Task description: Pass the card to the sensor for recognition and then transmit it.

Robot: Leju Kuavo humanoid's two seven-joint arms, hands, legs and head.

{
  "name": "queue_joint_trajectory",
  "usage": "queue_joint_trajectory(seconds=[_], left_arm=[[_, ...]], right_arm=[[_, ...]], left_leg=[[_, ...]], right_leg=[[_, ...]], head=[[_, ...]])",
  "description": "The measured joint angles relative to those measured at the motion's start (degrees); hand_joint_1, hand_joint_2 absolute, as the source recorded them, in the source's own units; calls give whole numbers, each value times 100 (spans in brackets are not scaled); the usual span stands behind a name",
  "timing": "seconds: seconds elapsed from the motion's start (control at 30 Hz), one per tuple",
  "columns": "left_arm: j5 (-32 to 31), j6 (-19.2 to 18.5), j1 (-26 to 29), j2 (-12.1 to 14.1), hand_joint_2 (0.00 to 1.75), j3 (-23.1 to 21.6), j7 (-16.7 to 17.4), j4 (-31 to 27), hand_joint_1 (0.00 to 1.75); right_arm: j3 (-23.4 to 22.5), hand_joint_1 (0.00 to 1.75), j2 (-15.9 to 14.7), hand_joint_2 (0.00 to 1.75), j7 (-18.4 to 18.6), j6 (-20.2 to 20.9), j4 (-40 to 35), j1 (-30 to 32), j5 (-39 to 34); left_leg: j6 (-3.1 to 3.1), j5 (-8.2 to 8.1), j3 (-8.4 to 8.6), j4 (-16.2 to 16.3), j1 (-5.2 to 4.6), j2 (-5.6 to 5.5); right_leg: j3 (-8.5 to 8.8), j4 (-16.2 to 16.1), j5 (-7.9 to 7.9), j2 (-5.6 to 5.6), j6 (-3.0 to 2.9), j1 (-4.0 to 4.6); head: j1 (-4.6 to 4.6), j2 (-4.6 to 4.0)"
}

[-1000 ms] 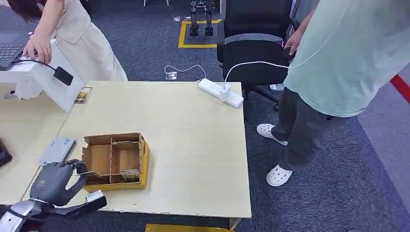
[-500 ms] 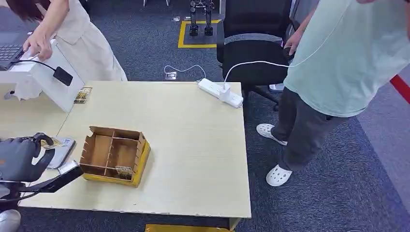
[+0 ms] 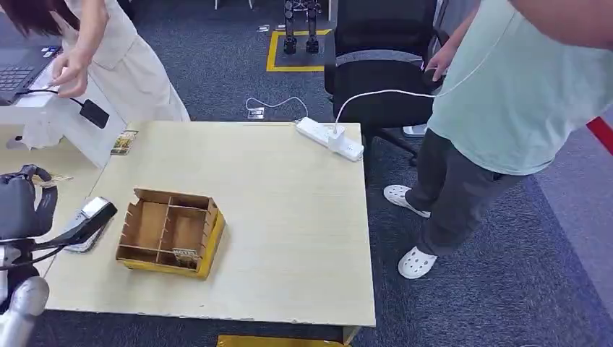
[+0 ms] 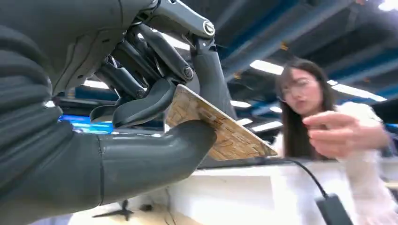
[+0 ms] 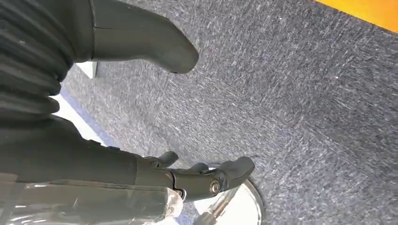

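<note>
My left hand (image 3: pixel 20 206) hovers at the table's left edge, left of the cardboard box (image 3: pixel 171 233). It pinches a tan printed card (image 3: pixel 53 178) between thumb and fingers; in the left wrist view the card (image 4: pixel 220 133) sticks out flat past the thumb (image 4: pixel 155 154). A flat grey card reader (image 3: pixel 81 244) lies on the table just below and right of the hand, partly hidden by my wrist. My right hand (image 5: pixel 70 140) hangs over grey carpet with its fingers apart, holding nothing.
The divided box holds another card (image 3: pixel 186 255). One more card (image 3: pixel 124 142) lies beside a white stand (image 3: pixel 72 130). A person in cream (image 3: pixel 119 58) reaches over that stand. A second person (image 3: pixel 506 108) stands right of the table, near a power strip (image 3: pixel 329 137) and chair (image 3: pixel 383 72).
My left hand rose from the box's front compartment with the card and swung left, beyond the card reader. The box turned slightly. The person at the left lifted a hand off the stand.
</note>
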Motion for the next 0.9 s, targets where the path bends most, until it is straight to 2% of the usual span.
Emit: queue_joint_trajectory(seconds=[0.13, 0.3, 0.43, 0.57, 0.87, 0.9], left_arm=[[-481, 210, -879, -164, 175, -308, 249, 879, 175], [-651, 387, -1970, -260, 175, -605, 431, 1985, 175], [-675, 448, -2482, -266, 175, -734, 452, 2566, 175], [-697, 446, -2705, -310, 175, -813, 468, 2869, 175], [-684, 446, -2853, -371, 175, -889, 468, 3136, 175], [-651, 446, -2858, -374, 175, -889, 468, 3149, 150]], right_arm=[[4, 0, 22, 175, 37, 77, -39, -65, 109], [13, 0, 28, 175, 37, 96, -83, -159, 164], [22, 0, 39, 175, 37, 101, -94, -182, 173], [22, 0, 63, 175, 46, 109, -94, -184, 170], [22, 0, 70, 175, 46, 109, -94, -182, 157], [22, 0, 70, 175, 44, 109, -94, -181, 153]], left_leg=[[-1, 11, -2, 1, 0, -4], [-7, 22, -1, 1, 0, 1], [-7, 22, 0, 2, 0, 6], [-7, 21, -2, 2, 0, 8], [-7, 21, -6, 1, 0, 16], [-7, 21, -6, 1, 0, 18]], right_leg=[[-1, 0, 14, -3, -6, 0], [-5, 2, 25, 5, -12, 0], [-8, 2, 25, 11, -12, 0], [-12, 2, 25, 15, -12, 0], [-18, 2, 25, 25, -12, 0], [-18, 2, 25, 27, -12, 0]], head=[[7, 0], [2, 0], [0, 0], [0, 0], [0, 0], [2, 0]])
